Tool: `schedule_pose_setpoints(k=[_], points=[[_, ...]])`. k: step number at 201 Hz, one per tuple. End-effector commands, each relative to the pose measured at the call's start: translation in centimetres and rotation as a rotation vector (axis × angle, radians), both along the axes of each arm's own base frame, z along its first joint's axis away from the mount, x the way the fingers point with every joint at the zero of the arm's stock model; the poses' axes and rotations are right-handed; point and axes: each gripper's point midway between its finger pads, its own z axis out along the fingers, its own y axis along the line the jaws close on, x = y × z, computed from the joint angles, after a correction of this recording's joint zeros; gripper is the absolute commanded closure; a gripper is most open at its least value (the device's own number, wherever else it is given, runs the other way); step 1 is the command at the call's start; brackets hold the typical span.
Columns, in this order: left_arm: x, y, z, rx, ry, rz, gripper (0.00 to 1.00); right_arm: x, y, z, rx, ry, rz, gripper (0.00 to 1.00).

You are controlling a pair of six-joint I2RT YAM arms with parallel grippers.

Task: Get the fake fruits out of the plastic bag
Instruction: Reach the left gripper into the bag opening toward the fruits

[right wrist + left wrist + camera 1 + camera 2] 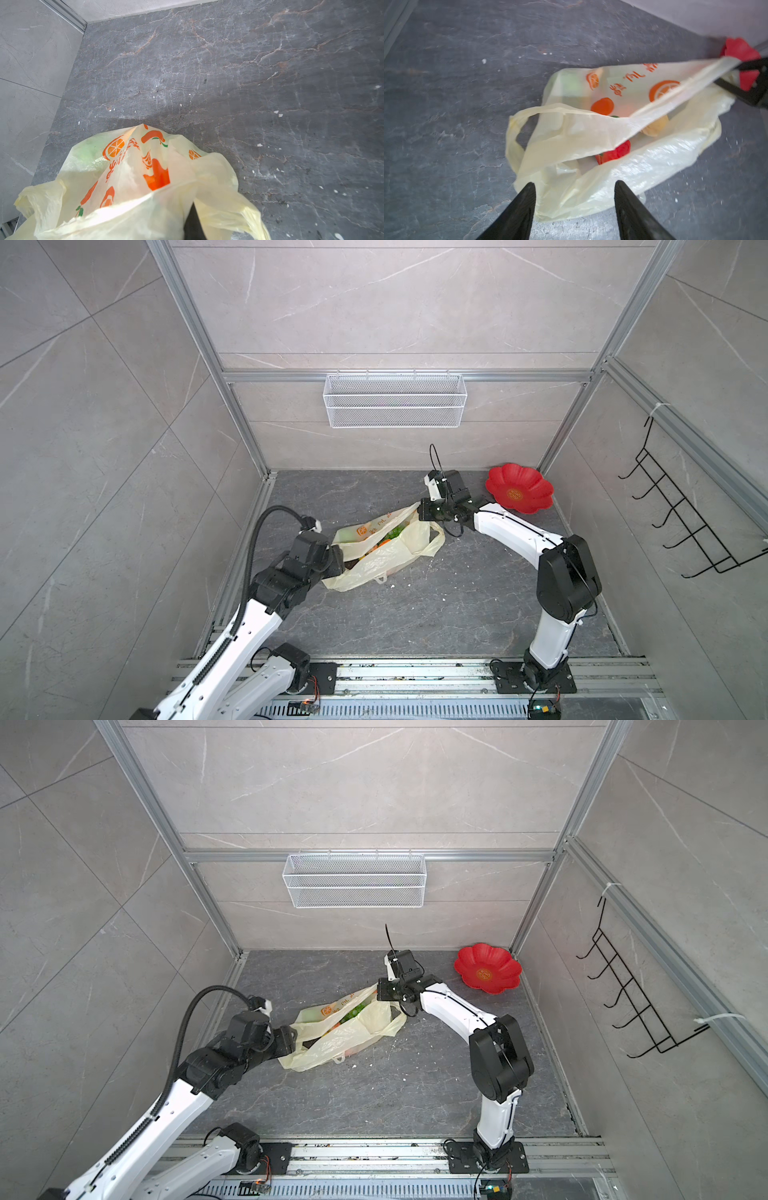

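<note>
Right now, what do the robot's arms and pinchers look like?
Both arms have white shells and chunky black joints. The left arm carries a ribbed black hose; the right arm has none. The left gripper has flat, black, pointed fingers.

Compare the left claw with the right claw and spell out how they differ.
The left claw stands open; the right claw is shut. The left claw grips nothing, with its tips over the slack end of the plastic bag; the right claw pinches the bag's opposite edge, which is pulled taut. Shared: both have black fingers and both sit at the bag.
</note>
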Motion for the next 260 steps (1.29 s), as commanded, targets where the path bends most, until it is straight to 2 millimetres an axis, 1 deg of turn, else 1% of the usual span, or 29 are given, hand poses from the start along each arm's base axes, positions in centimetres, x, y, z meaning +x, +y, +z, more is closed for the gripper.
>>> schedule_pose_setpoints(k=[1, 7, 16, 30, 53, 78, 79, 82, 84, 95, 109, 123, 134, 151, 166, 173, 185, 199, 211, 219, 242, 255, 260], points=[[1.3, -2.7, -0.7, 0.209, 0.041, -0.162, 0.36, 0.1, 0.3, 1.2, -0.002, -0.026, 0.007, 1.00], [1.7, -2.9, -1.5, 0.248, 0.074, -0.176, 0.36, 0.1, 0.3, 1.2, 0.000, -0.027, 0.008, 1.00], [2.5, -3.8, -2.6, 0.279, 0.112, -0.216, 0.36, 0.0, 0.3, 1.4, 0.004, -0.030, 0.008, 1.00], [3.4, -5.2, -3.8, 0.304, 0.152, -0.272, 0.36, -0.2, 0.1, 1.3, 0.002, -0.030, 0.009, 1.00], [4.1, -5.8, -5.3, 0.357, 0.202, -0.309, 0.36, -0.3, -0.1, 1.4, -0.006, -0.035, 0.009, 1.00], [4.1, -5.3, -6.7, 0.403, 0.244, -0.299, 0.34, -0.3, -0.2, 1.5, -0.012, -0.041, 0.010, 1.00], [4.1, -5.2, -6.8, 0.407, 0.246, -0.296, 0.34, -0.3, -0.2, 1.5, -0.012, -0.040, 0.010, 1.00], [4.1, -4.9, -7.0, 0.419, 0.254, -0.285, 0.29, -0.3, -0.2, 1.5, -0.013, -0.039, 0.010, 1.00], [4.1, -4.7, -7.1, 0.429, 0.258, -0.276, 0.27, -0.4, -0.2, 1.5, -0.012, -0.039, 0.010, 1.00], [4.4, -3.2, -7.4, 0.490, 0.266, -0.196, 0.26, -0.4, -0.1, 1.5, -0.012, -0.039, 0.015, 1.00], [4.8, -2.2, -7.3, 0.527, 0.243, -0.142, 0.25, -0.4, 0.0, 1.5, -0.008, -0.039, 0.022, 1.00], [5.5, -2.3, -7.2, 0.508, 0.212, -0.133, 0.23, -0.5, -0.1, 1.3, -0.012, -0.036, 0.023, 1.00], [6.0, -2.2, -7.6, 0.495, 0.227, -0.128, 0.23, -0.6, -0.2, 1.4, -0.014, -0.038, 0.022, 1.00], [6.8, -1.9, -8.0, 0.490, 0.249, -0.107, 0.28, -0.7, -0.4, 1.3, -0.021, -0.035, 0.019, 1.00], [7.3, -2.3, -8.0, 0.422, 0.247, -0.102, 0.36, -0.8, -0.5, 1.2, -0.025, -0.034, 0.018, 1.00], [7.4, -2.7, -7.7, 0.386, 0.233, -0.110, 0.40, -0.9, -0.5, 1.2, -0.029, -0.036, 0.019, 1.00], [7.5, -3.5, -7.0, 0.336, 0.205, -0.132, 0.43, -0.8, -0.7, 1.1, -0.036, -0.036, 0.015, 1.00], [7.7, -3.7, -6.0, 0.307, 0.171, -0.124, 0.45, -0.9, -0.8, 0.9, -0.043, -0.033, 0.014, 1.00], [7.8, -3.3, -5.7, 0.307, 0.153, -0.106, 0.47, -0.9, -0.8, 0.8, -0.044, -0.031, 0.014, 1.00], [8.0, -2.9, -5.8, 0.290, 0.157, -0.090, 0.50, -1.0, -0.7, 0.8, -0.042, -0.031, 0.016, 1.00], [8.9, -1.2, -6.8, 0.188, 0.206, -0.010, 0.64, -0.9, -0.8, 0.5, -0.049, -0.029, 0.015, 1.00], [9.7, -0.4, -7.4, 0.134, 0.228, 0.033, 0.68, -0.9, -0.9, 0.4, -0.058, -0.030, 0.014, 1.00], [10.0, -0.3, -7.6, 0.108, 0.237, 0.043, 0.72, -0.8, -0.8, 0.3, -0.058, -0.030, 0.016, 1.00]])
